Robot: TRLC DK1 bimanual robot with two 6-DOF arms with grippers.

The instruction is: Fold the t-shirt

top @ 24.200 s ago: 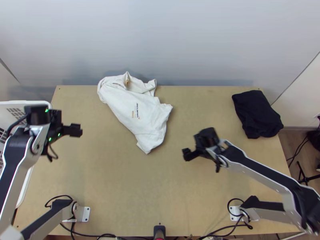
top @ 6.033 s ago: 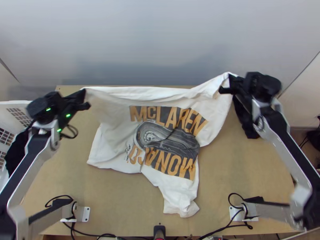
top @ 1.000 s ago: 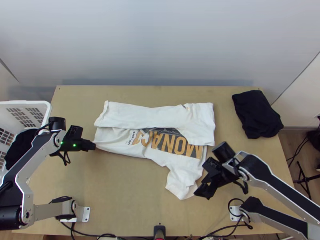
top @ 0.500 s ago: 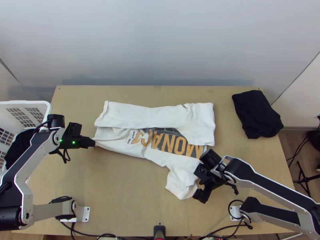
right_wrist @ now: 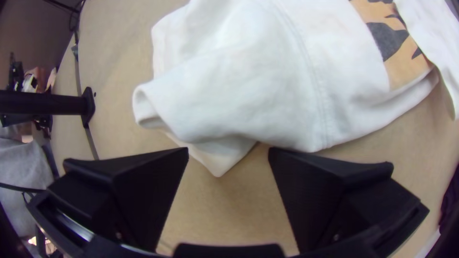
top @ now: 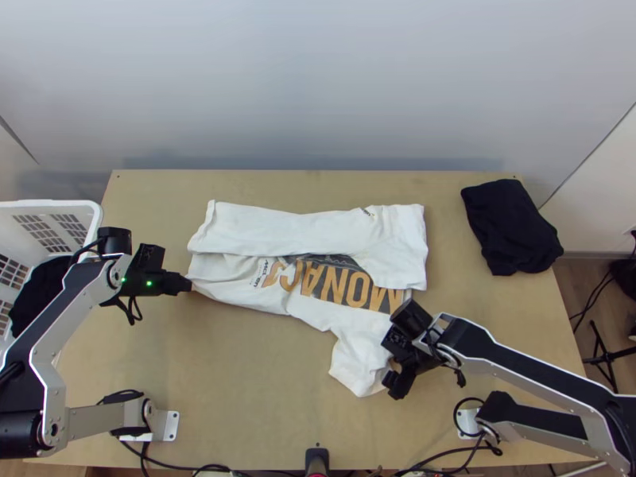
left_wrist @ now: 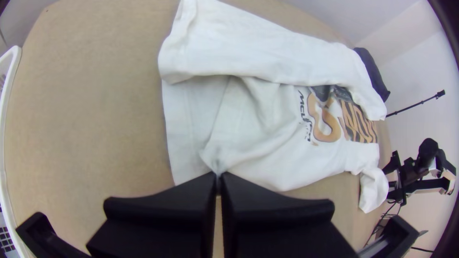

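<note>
White t-shirt (top: 278, 226) lies on the table, far side folded over 1 time.

From my remote post, the top view gives me nearly the whole table (top: 238, 381), steeply down from high over its near edge. My left wrist view looks from close above one end of the t-shirt (left_wrist: 258, 119) toward the right arm; my right wrist view, close over a sleeve (right_wrist: 215, 91), faces leftward, and all three share the print (top: 350, 288).
</note>
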